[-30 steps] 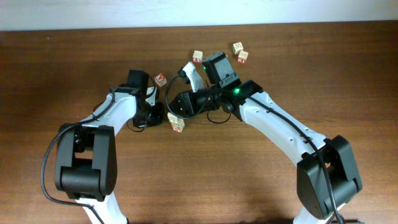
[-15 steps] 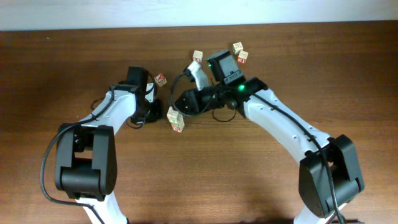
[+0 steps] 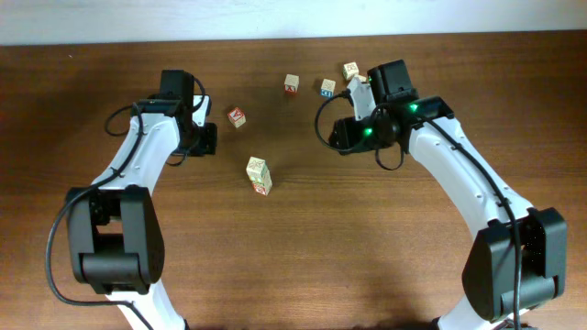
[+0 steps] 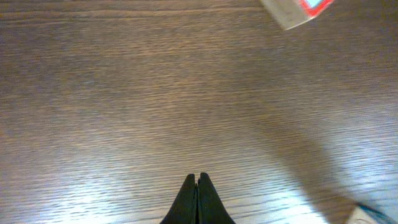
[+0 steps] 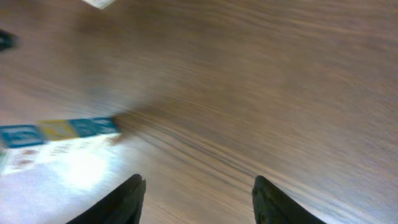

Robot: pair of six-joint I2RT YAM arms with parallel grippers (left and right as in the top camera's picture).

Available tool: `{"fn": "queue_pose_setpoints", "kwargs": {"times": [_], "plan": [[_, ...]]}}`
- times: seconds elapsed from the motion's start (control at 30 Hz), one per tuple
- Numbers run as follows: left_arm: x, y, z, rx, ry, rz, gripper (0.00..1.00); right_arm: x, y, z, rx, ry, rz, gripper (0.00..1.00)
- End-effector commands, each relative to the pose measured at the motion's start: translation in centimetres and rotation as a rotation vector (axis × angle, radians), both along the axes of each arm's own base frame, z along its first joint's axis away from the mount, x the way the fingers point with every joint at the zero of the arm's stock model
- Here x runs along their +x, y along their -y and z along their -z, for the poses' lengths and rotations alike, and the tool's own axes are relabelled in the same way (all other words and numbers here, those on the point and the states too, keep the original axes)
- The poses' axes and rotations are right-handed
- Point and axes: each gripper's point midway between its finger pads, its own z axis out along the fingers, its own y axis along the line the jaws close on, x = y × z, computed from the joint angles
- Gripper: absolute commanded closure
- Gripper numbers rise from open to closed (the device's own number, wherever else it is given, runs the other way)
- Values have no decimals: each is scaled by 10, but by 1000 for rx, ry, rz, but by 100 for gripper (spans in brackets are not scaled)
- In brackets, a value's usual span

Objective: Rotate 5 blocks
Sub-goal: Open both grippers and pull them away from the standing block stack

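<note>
The left tool (image 4: 197,190) is seen with its fingers pressed together and nothing between them, above bare table (image 4: 124,93) wood on the left side. A red-faced cube (image 3: 237,117) lies just to its right and slightly farther back. The right tool (image 5: 200,193) is shown with its fingers apart and empty, over the far right part of the table, near a blue-lettered cube (image 3: 327,87). Near the table's middle, a pale block (image 3: 258,168) and a red-printed block (image 3: 262,186) are stacked, the red-printed one underneath. A third block (image 3: 292,83) lies far of centre, left of the blue-lettered cube. A fourth block (image 3: 350,70) is found farthest back, beside the right arm.
</note>
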Motion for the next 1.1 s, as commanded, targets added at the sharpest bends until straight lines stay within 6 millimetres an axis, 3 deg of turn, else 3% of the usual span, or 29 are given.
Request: {"fn": "queue_pose_setpoints", "kwargs": {"times": [0.0,0.1,0.23,0.3,0.4,0.53,0.7,0.8,0.87,0.93,0.97,1.07], "plan": [[5,-15,-9,85,15,32,99,8,34,-8,-185,73,40,41],[7,-15,-25,84,33,31,99,6,38,-10,-208,78,37,39],[6,-15,-64,82,117,27,98,4,39,-38,-190,145,43,38],[-1,-15,-96,80,174,24,97,-6,42,-80,-164,238,54,34],[-11,-16,-122,79,217,22,96,-22,52,-122,-139,329,78,33],[-20,-16,-160,71,312,8,96,-39,71,-160,-122,415,126,29],[-47,-17,-236,64,511,-1,90,-58,82,-192,-105,500,155,29],[-72,-18,-280,58,634,-6,65,-65,83,-204,-95,535,159,28],[-87,-19,-301,56,696,-9,36,-72,85,-214,-87,566,162,21],[-99,-19,-313,50,731,-17,18,-81,86,-226,-78,601,166,20],[-106,-20,-319,49,749,-18,1,-87,88,-232,-73,620,168,19],[-123,-25,-331,68,783,-34,1,-105,99,-247,-96,671,206,2]]}}
